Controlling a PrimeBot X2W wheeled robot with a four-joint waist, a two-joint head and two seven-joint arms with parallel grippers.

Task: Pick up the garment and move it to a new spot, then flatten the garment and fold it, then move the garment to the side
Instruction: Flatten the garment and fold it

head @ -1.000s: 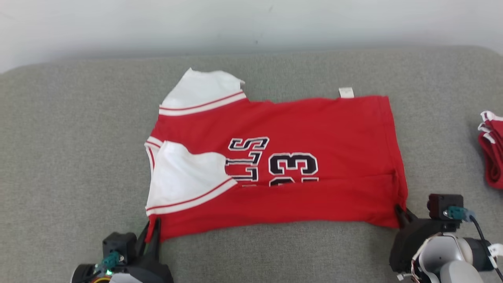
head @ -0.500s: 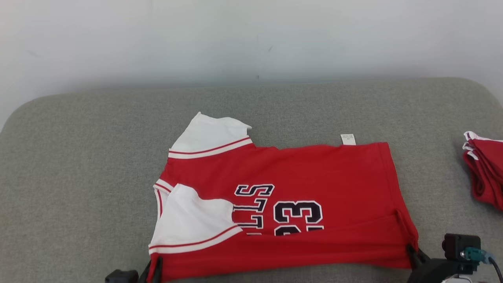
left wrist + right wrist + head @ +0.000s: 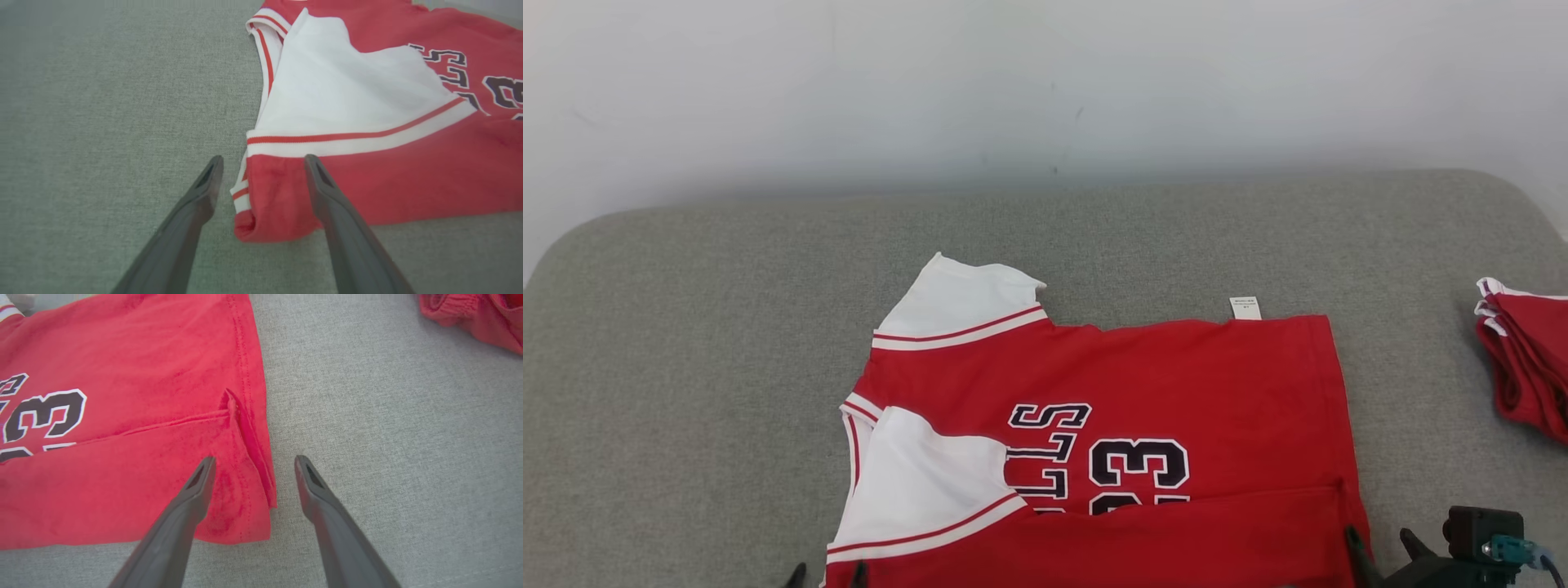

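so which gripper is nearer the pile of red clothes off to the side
Right. The right gripper straddles the hem corner of the red basketball jersey, toward the pile of red clothes; the left gripper is at the opposite, white-sleeve end.

Red-and-white garment (image 3: 1176, 384), near edge folded over

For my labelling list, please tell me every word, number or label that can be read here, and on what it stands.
"23": dark number on the red jersey; a second below is cut by the fold.
"LLS": end of a word on it, rest under the white sleeve.
White tag at its far edge: too small to read.
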